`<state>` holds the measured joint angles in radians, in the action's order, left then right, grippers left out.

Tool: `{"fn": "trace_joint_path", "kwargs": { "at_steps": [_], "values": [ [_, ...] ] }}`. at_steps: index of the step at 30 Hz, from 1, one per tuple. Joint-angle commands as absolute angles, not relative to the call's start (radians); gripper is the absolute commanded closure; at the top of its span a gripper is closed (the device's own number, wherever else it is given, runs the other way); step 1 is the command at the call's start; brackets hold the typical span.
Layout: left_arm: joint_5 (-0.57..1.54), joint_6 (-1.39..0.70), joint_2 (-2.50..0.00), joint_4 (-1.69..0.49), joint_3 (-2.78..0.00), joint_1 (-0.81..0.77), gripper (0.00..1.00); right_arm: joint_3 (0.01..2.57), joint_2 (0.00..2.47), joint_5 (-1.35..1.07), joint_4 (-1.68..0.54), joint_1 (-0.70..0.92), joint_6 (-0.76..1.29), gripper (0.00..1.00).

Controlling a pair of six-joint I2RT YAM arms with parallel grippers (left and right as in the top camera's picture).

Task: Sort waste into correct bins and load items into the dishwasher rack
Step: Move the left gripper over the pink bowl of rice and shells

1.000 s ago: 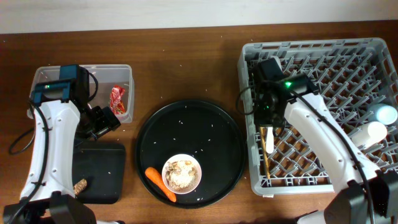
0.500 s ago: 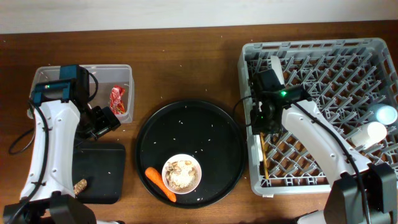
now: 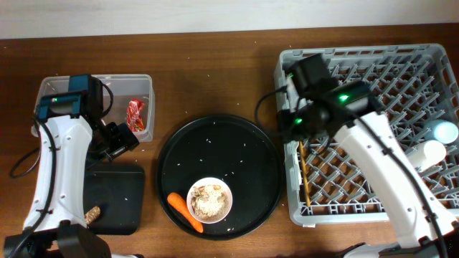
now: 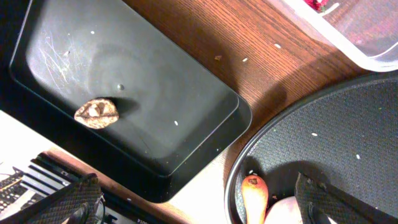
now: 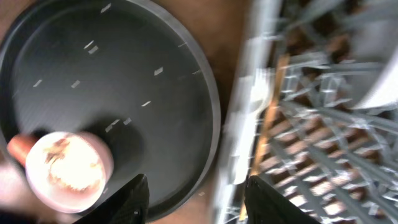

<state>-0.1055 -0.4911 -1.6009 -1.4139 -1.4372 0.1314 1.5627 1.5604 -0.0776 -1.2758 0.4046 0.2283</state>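
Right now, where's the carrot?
Overhead view: the carrot lies on the round black tray, near-left part, just left of the pale plate of scraps.

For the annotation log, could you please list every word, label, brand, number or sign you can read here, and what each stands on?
No text can be read in any view.
red wrapper in the clear tub: any print is too small to read.
striped markings at the lower left corner of the left wrist view: blurred, no letters legible.
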Motion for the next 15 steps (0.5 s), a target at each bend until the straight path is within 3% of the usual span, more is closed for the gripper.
{"fn": "trace_joint_path", "kwargs": {
  "at_steps": [1, 6, 15],
  "values": [
    [-0.088, -0.495, -1.589, -1.415, -1.437, 0.136, 0.01, 1.537, 1.581, -0.130, -1.280, 0.481, 0.236, 0.49],
    [0.008, -0.432, -1.589, -1.403, -1.437, 0.047, 0.00, 1.538, 1.546, -0.121, -1.289, 0.452, 0.324, 0.49],
    [0.038, -0.568, -1.590, -1.312, -1.437, -0.420, 0.01, 1.538, 1.408, -0.124, -1.446, 0.058, 0.196, 0.40]
  ]
}}
